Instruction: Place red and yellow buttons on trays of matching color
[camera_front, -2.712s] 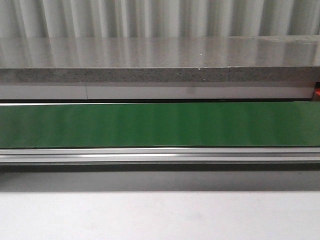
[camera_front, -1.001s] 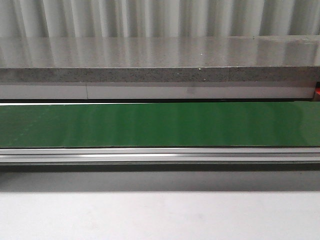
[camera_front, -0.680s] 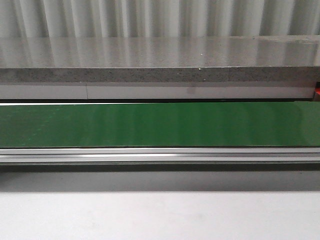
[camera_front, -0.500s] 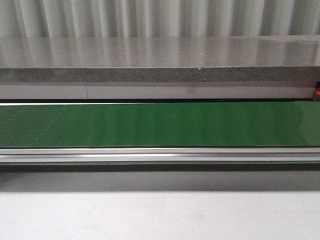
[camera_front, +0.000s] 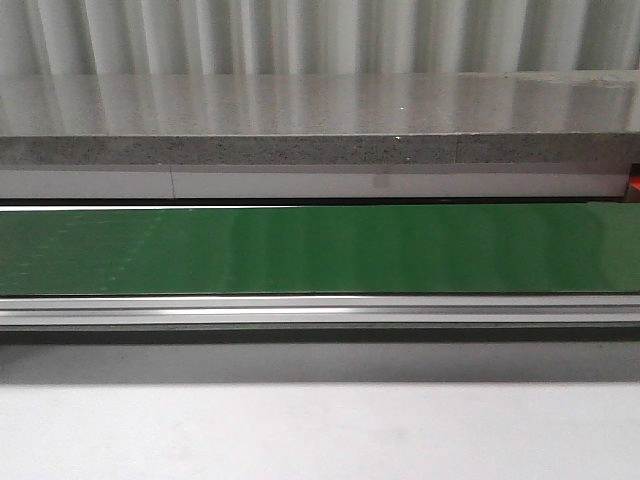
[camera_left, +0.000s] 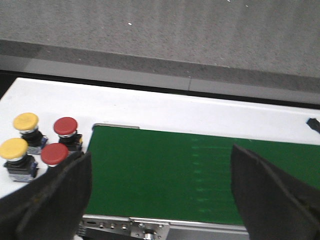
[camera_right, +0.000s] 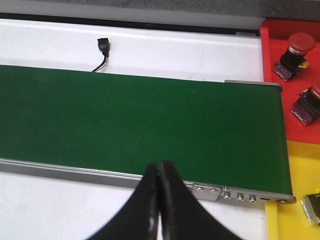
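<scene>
Four buttons, two yellow (camera_left: 19, 135) and two red (camera_left: 60, 140), sit lower left; left gripper (camera_left: 160, 200) released, right gripper (camera_right: 160, 200) clenched, empty.

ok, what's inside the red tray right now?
Two red buttons sit in the red tray, seen from the right wrist view. The tray runs past the frame edge, so anything further in is out of sight.

All views share green belt (camera_front: 320, 250)
</scene>
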